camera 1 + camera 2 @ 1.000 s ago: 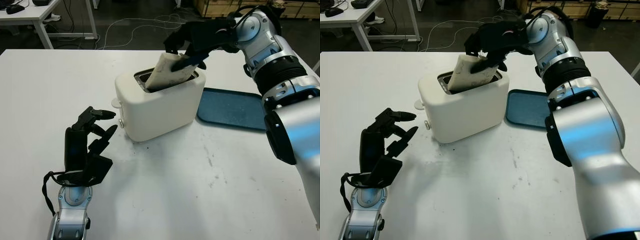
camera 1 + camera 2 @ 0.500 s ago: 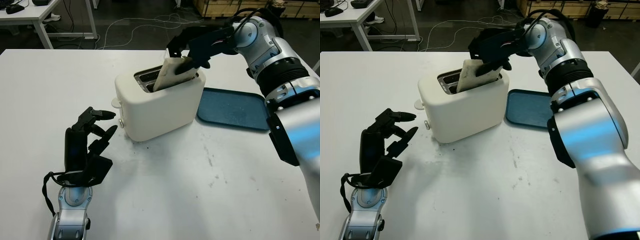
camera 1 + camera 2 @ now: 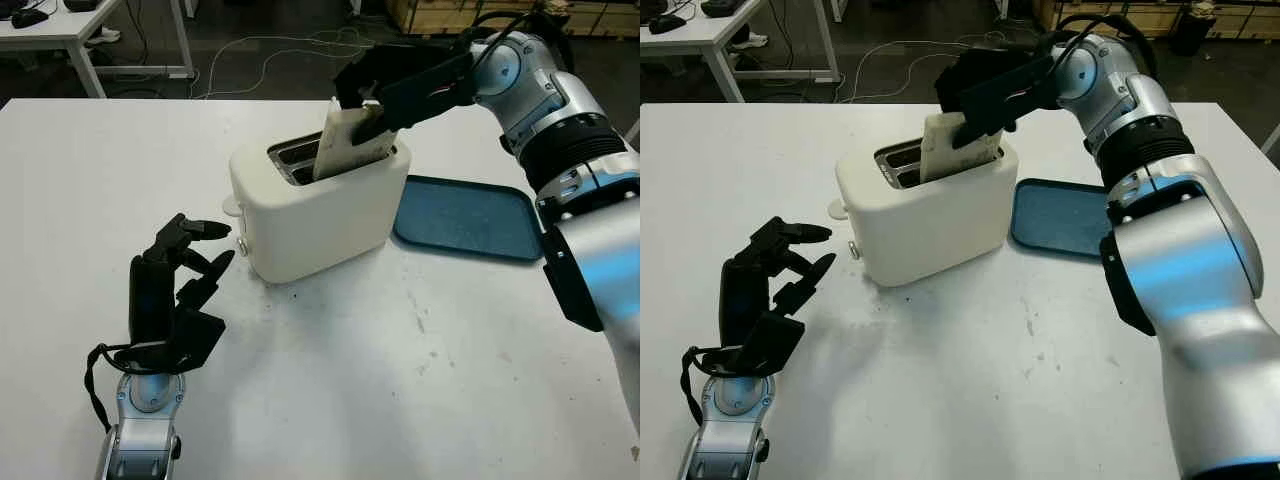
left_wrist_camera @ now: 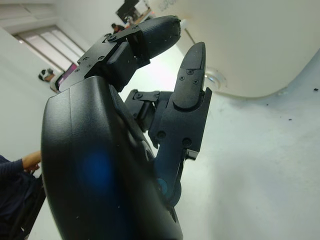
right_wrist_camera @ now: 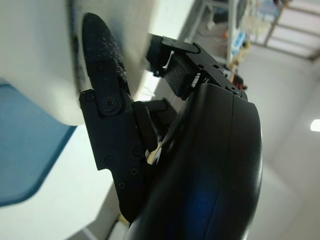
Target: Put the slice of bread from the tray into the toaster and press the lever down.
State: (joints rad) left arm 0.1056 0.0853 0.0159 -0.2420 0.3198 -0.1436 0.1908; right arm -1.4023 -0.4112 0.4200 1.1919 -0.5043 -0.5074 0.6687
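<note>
The white toaster stands mid-table, its lever tab on the end facing my left hand. The pale slice of bread stands almost upright with its lower part in the toaster's nearer slot. My right hand reaches in from the right above the toaster and is shut on the top of the slice. The blue tray lies bare just right of the toaster. My left hand is open, held upright over the table left of the toaster's lever end, a little apart from it.
The white table stretches wide in front of the toaster. Beyond its far edge lie cables on a dark floor, and another desk stands at the back left. In the right wrist view the toaster wall and the tray are close by.
The slice has swung from lying tilted across the toaster's top to nearly upright and has sunk into the slot. My right hand turned with it. The left hand stayed put.
</note>
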